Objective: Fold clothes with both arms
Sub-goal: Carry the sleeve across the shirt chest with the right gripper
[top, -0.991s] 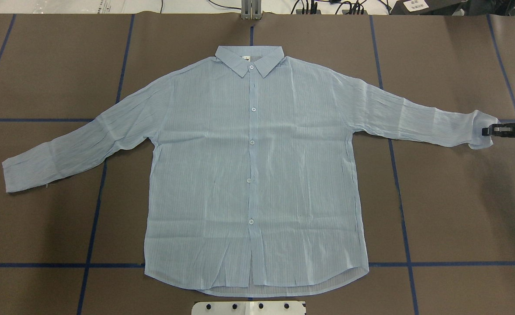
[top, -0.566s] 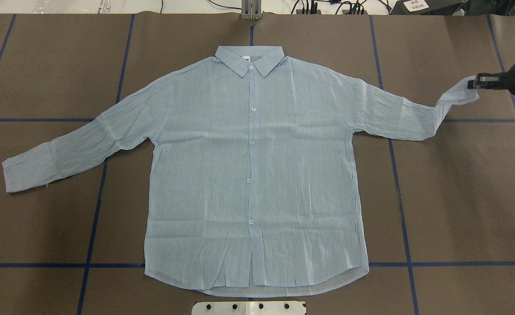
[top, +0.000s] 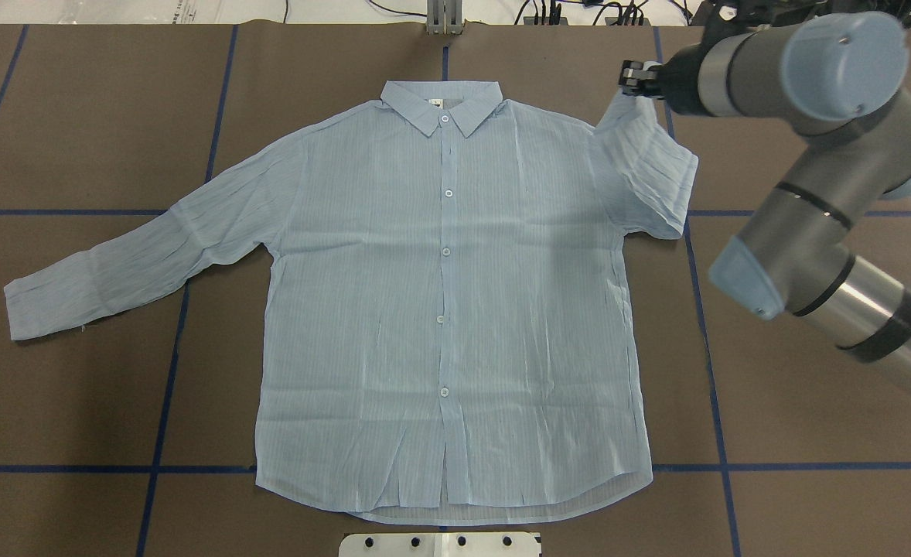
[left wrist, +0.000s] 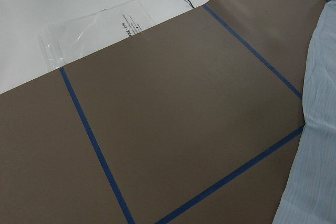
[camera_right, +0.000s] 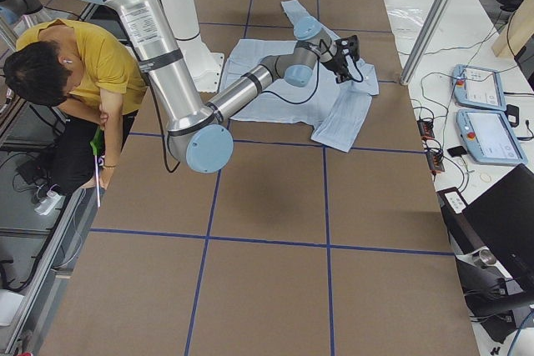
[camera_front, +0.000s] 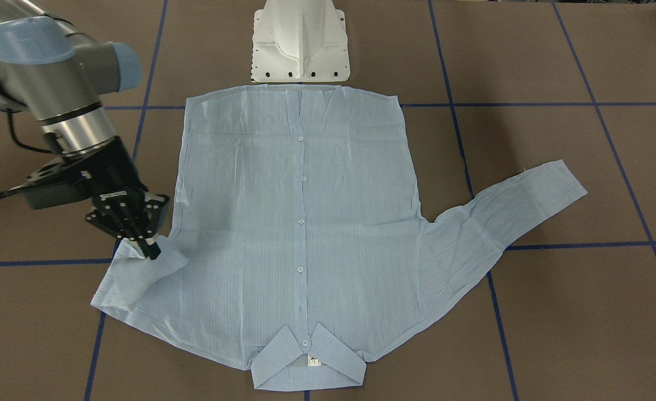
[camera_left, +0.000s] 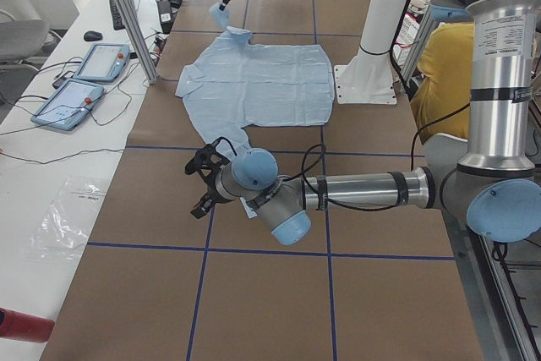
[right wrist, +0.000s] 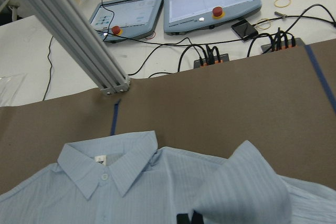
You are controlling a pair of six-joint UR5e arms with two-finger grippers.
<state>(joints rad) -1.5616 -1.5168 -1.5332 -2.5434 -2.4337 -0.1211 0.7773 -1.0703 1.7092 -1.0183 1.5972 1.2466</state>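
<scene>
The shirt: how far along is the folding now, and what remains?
Done: the shirt lies flat, buttoned, front up. In hand: the right gripper holds one cuff raised near the shoulder, so that sleeve is doubled inward. Left: the other sleeve lies straight out, untouched, and the body shows no fold. The left gripper is off the shirt.

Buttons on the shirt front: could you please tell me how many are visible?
5 buttons in one line down the shirt: one at the collar, four below it. Cuff buttons may be hidden.
</scene>
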